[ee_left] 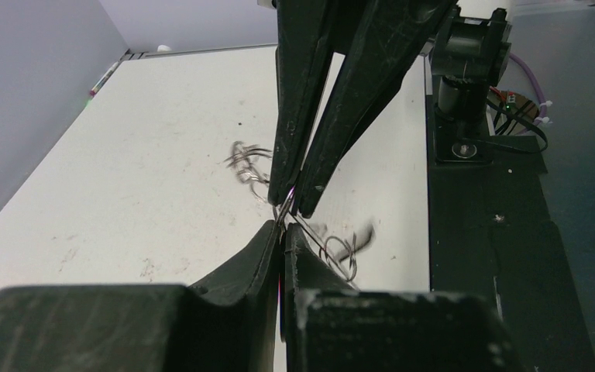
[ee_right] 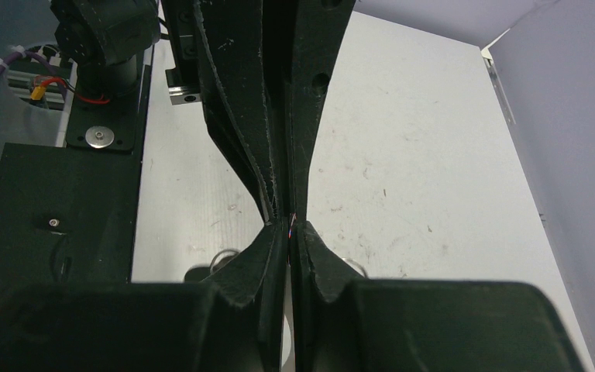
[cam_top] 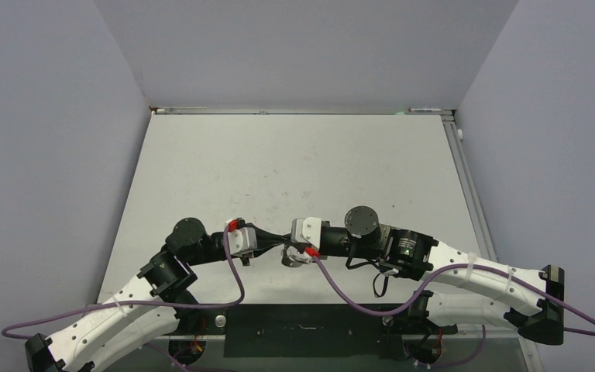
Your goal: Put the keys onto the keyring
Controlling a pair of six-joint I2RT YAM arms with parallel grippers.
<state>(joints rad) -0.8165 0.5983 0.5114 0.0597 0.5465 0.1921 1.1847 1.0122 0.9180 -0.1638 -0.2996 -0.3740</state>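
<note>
My two grippers meet tip to tip above the near middle of the table. My left gripper (cam_top: 277, 246) (ee_left: 283, 229) is shut on the thin wire of the keyring (ee_left: 310, 231). My right gripper (cam_top: 294, 250) (ee_right: 290, 225) is shut on the same hoop from the other side, and its fingers (ee_left: 310, 155) fill the top of the left wrist view. Small wire loops (ee_left: 246, 164) (ee_left: 343, 252) hang off the hoop on both sides. A small dark blurred piece (ee_left: 362, 235), likely a key, hangs by the right loops. A dark head (ee_right: 195, 273) shows under my right fingers.
The black base plate (cam_top: 310, 329) with the arm mounts lies along the table's near edge, on the near side of the grippers. Purple cables (cam_top: 356, 298) loop over it. Grey walls close the table (cam_top: 294, 163) on the left, right and far sides.
</note>
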